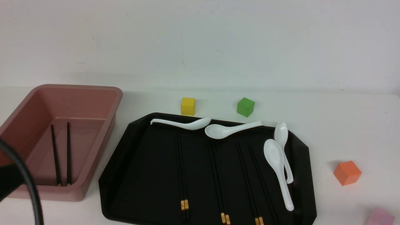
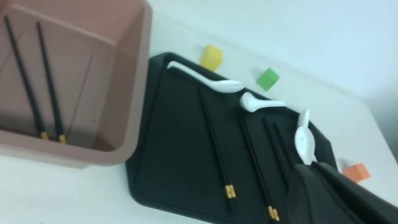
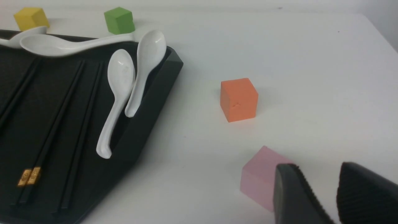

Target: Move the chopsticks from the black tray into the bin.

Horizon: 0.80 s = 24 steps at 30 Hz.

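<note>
Chopsticks (image 1: 182, 168): four pairs were logged on the black tray (image 1: 125, 162), one pair in the bin (image 1: 103, 90) at left | left tool (image 2: 306, 177): clenched, empty | right tool (image 3: 326, 186): released, empty | risk: a thin stick could be dropped, or the white spoon (image 1: 278, 162) beside the right pair dragged.

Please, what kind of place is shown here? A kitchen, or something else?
Probably a robot test bench, not a kitchen: a plain white table against a blank wall, an orange block, and chopsticks staged on a black tray.
</note>
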Available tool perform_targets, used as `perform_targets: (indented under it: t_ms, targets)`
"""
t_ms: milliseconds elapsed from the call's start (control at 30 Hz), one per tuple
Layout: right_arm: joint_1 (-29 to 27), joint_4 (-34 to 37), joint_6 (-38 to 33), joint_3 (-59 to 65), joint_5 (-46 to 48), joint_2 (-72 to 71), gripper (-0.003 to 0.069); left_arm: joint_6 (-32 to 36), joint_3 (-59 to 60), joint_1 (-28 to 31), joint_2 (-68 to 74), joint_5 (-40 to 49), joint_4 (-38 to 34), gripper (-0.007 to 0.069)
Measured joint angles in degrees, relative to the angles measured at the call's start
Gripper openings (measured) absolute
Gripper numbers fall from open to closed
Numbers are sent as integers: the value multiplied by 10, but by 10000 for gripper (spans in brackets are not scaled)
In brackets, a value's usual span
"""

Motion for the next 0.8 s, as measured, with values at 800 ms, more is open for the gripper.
perform_targets:
  t_ms: [800]
  targets:
    - [0,0,0,0,0,0,240,16,19,-6,-20,-47,123,-13]
